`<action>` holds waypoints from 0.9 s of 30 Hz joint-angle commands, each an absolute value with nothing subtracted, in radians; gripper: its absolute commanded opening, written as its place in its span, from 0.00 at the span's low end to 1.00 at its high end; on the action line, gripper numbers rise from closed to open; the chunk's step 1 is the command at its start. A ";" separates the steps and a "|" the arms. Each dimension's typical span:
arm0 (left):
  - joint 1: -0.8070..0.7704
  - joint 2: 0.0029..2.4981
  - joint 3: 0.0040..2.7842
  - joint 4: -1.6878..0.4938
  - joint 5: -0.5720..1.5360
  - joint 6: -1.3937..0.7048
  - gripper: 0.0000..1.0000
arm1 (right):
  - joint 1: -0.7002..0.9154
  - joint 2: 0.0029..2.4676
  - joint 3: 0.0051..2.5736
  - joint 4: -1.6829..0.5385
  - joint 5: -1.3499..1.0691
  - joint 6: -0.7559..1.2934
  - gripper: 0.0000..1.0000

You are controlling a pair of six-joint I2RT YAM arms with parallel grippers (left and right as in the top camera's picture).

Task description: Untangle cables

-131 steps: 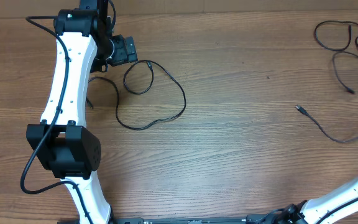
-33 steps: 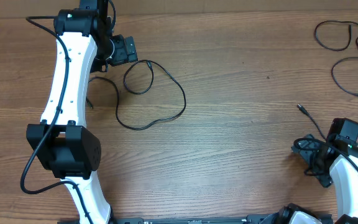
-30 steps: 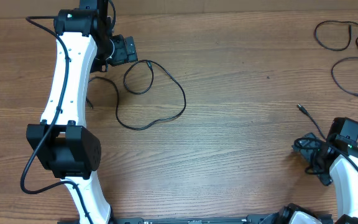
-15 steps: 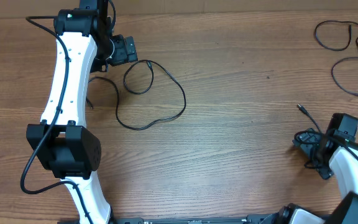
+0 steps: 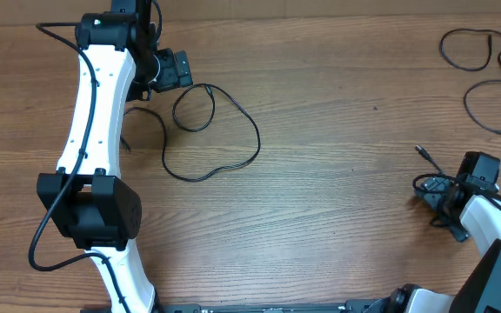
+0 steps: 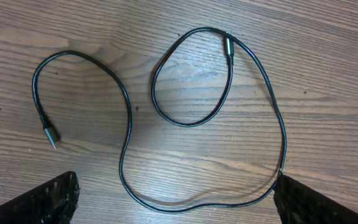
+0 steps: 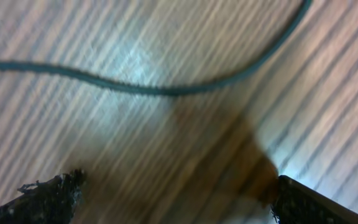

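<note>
Two thin black cables lie apart on the wooden table. The left cable [image 5: 211, 174] forms a small loop and a wider curve; in the left wrist view this cable [image 6: 127, 118] shows both plug ends. My left gripper [image 5: 174, 69] hovers open above it, fingertips [image 6: 50, 199] at the frame's lower corners, nothing between them. The right cable [image 5: 470, 91] sprawls at the far right, one plug [image 5: 420, 151] pointing left. My right gripper [image 5: 435, 196] is open low over a stretch of that cable [image 7: 166, 89], which is blurred in the right wrist view.
The white left arm [image 5: 94, 113] runs down the left side, with its black joint block [image 5: 90, 209] above the table. The right arm [image 5: 494, 235] comes in from the lower right corner. Bare wood lies between the two cables.
The right arm has come in from the lower right corner and edged a little farther up the table over the right cable. The left arm and left cable have not moved.
</note>
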State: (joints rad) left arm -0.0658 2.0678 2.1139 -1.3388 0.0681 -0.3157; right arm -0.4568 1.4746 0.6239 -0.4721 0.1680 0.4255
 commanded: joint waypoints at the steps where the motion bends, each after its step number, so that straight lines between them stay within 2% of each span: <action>1: -0.072 2.055 2.131 -1.337 0.071 -0.329 1.00 | -0.460 1.509 0.601 -0.438 0.134 0.409 1.00; 9: -0.072 2.055 2.131 -1.337 0.071 -0.329 1.00 | -0.488 1.514 0.601 -0.362 0.156 0.389 1.00; 18: -0.072 2.055 2.131 -1.337 0.071 -0.329 1.00 | -0.611 1.571 0.601 -0.318 0.149 0.293 1.00; 27: -0.072 2.055 2.131 -1.337 0.071 -0.329 1.00 | -0.619 1.585 0.601 -0.253 0.134 0.282 1.00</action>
